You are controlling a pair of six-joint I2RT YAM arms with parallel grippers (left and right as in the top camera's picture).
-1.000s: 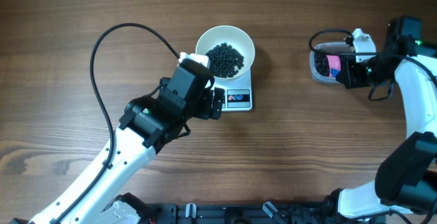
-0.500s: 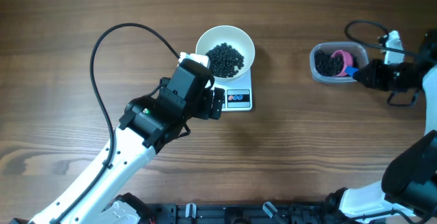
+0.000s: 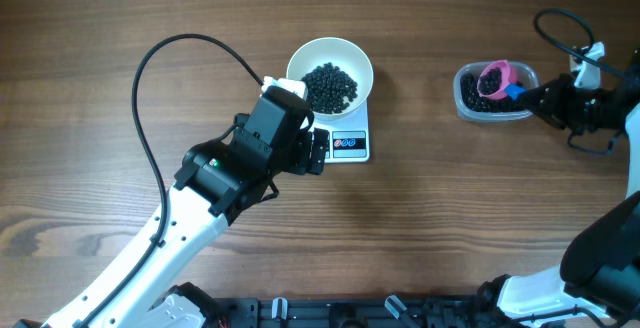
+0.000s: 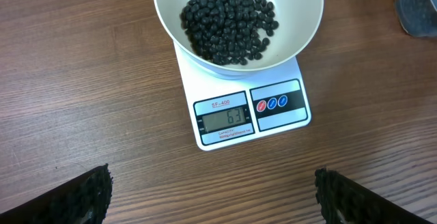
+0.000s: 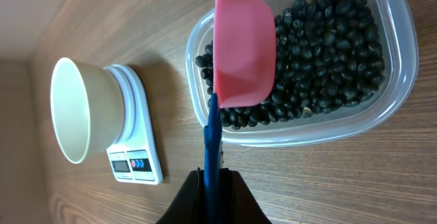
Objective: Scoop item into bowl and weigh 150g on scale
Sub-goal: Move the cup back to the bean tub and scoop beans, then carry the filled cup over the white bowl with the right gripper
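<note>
Scale (image 4: 249, 115) half hidden under bowl (image 4: 302, 12)

Clear plastic tub (image 5: 311, 132) at the right of a wooden table (image 3: 100, 28), pink scoop (image 5: 242, 50) (blue handle (image 5: 212, 138)) over it.

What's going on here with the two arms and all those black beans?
The robot is weighing out beans. The right gripper is shut on the blue handle of a pink scoop, held over the tub of beans; it looks loaded. The white bowl sits on the scale with a heap of beans in it, and the display reads 63, well short of 150. The left gripper hangs open near the scale, holding nothing.
</note>
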